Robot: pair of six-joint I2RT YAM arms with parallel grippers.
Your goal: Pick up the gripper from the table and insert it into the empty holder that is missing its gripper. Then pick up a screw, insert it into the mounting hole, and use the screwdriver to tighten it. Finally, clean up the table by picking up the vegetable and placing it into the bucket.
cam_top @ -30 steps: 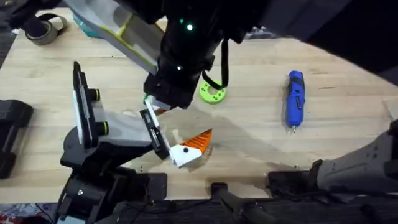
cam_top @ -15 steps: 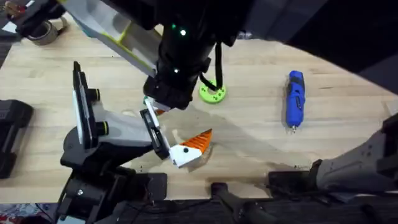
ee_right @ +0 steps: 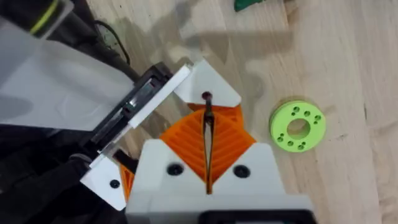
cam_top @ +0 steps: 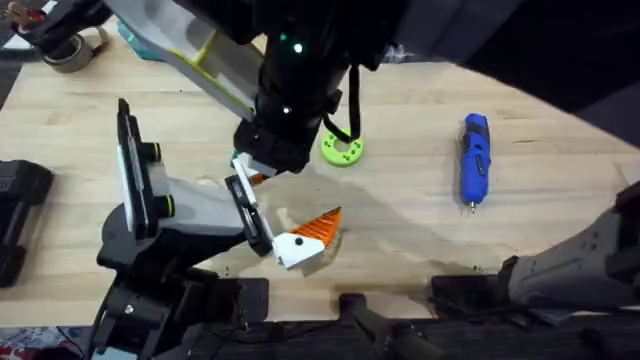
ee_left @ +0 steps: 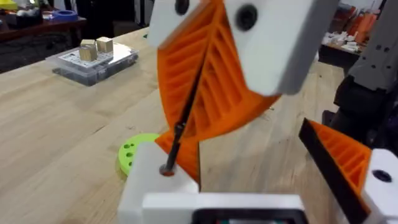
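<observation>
Orange pads: right pincer (ee_right: 208, 155) clamped on screw (ee_right: 208, 121), held upright so it lines up with the hole.
Screw tip: at mounting hole of gripper (ee_left: 149, 183), which sits in holder (cam_top: 247, 212).
Screwdriver (cam_top: 475, 160): lying on bench (cam_top: 400, 215), well apart.

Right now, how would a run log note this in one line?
step: screw insertion | right gripper: shut on thin black screw | screw tip: on white holder | blue pen-shaped screwdriver: idle
</observation>
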